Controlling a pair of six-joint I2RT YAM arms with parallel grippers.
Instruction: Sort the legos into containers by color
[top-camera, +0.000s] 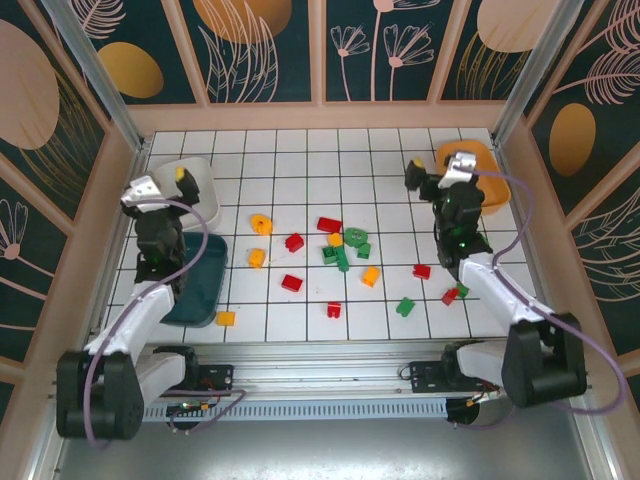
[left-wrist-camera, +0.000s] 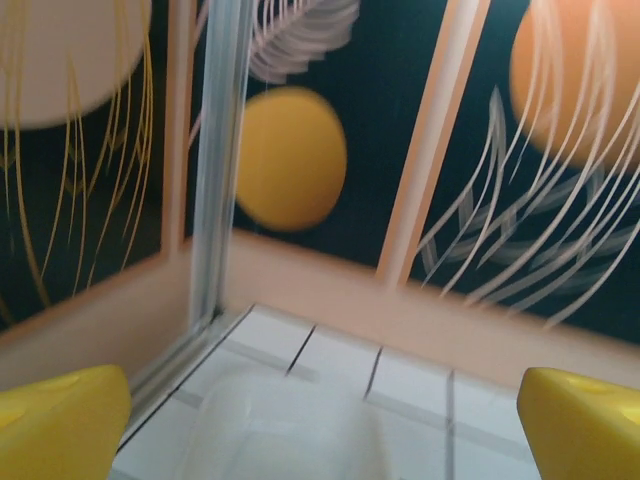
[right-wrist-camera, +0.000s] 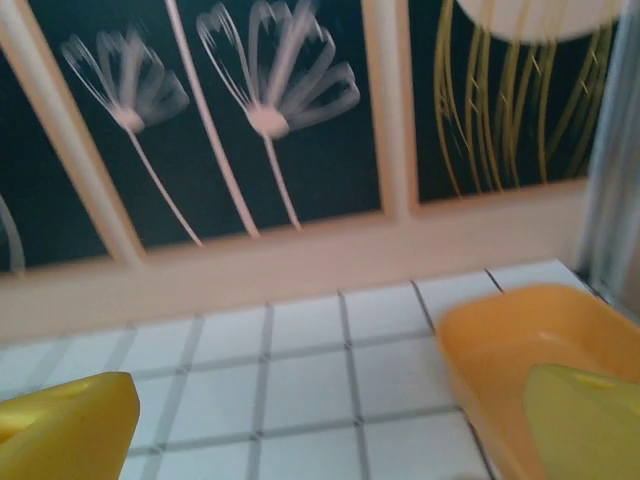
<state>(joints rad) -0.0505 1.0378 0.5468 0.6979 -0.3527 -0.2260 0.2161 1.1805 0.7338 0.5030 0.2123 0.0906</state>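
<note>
We find the legos (top-camera: 329, 224) scattered mid-table, between the left and right containers (top-camera: 205, 290). They look light, rigid and slick, so we pinch across flat sides. Left gripper (left-wrist-camera: 320, 430) and right gripper (right-wrist-camera: 322, 425) both gape wide, empty.

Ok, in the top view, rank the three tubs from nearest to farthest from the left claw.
1. White tub: far-left corner, right beneath the left claw.
2. Teal tub: left side, toward the near edge.
3. Orange tub: far-right corner, well across from the claw.
</note>
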